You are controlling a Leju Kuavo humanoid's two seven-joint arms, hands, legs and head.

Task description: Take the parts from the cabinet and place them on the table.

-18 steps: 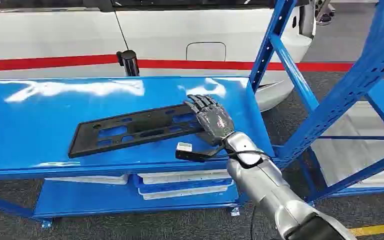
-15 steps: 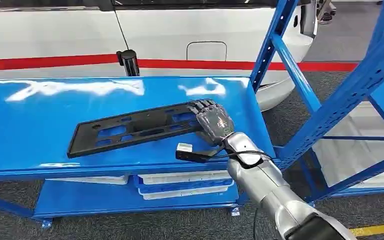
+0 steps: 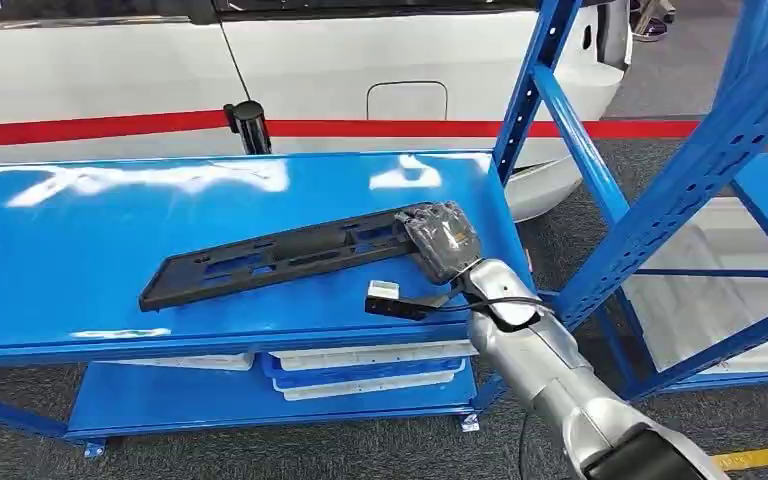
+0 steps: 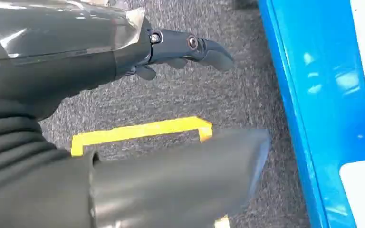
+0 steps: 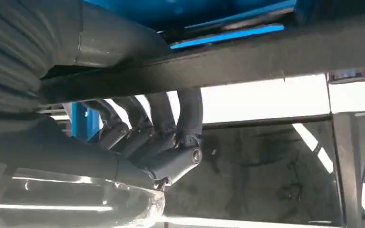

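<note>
Since 0.6 s ago the right hand (image 3: 441, 238) has gone from fingers laid flat over the end of the black plastic part (image 3: 280, 256) to fingers curled around that end, and the gripped end has lifted; the part now sits tilted on edge instead of flat.

Head view: part lies lengthwise across the blue table (image 3: 80, 250), its far-left end touching the tabletop, its right end in the right hand near the table's right edge. Behind the table, a white car body with a red barrier belt in front of it. Blue rack uprights (image 3: 560, 110) to the right. White trays (image 3: 370, 365) on the shelf under the tabletop.

Left wrist view: left hand (image 4: 138, 52) hangs over grey carpet with a yellow floor marking (image 4: 138, 130); fingers loosely extended, holding nothing.

Right wrist view: right-hand fingers (image 5: 171, 137) hooked over the dark bar of the part (image 5: 266, 59), thumb side beneath it.
</note>
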